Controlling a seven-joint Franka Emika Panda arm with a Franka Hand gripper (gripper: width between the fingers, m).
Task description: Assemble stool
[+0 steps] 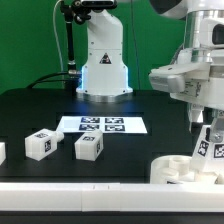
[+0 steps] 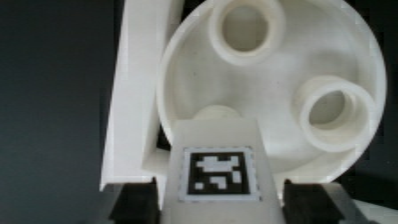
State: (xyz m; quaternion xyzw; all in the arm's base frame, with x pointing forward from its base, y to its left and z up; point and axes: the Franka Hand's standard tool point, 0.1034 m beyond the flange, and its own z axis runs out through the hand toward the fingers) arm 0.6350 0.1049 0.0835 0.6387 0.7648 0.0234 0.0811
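The round white seat [image 1: 180,169] lies at the front of the exterior view's right, against the white border rail. In the wrist view the seat [image 2: 196,90] fills the picture, with two open sockets [image 2: 240,30] showing. My gripper [image 1: 212,150] is closing on a white block leg [image 1: 218,152] with a tag; the leg leans, its end in the seat. In the wrist view the leg [image 2: 217,172] sits between my dark fingers [image 2: 128,205], its far end at the seat. Two more tagged legs [image 1: 40,143] [image 1: 89,146] lie on the table at the exterior view's left.
A third white block [image 1: 1,152] shows at the exterior view's left edge. The marker board [image 1: 102,125] lies flat mid-table. The arm's white base [image 1: 103,65] stands behind it. A long white rail [image 1: 70,196] runs along the front edge and also shows in the wrist view [image 2: 128,100].
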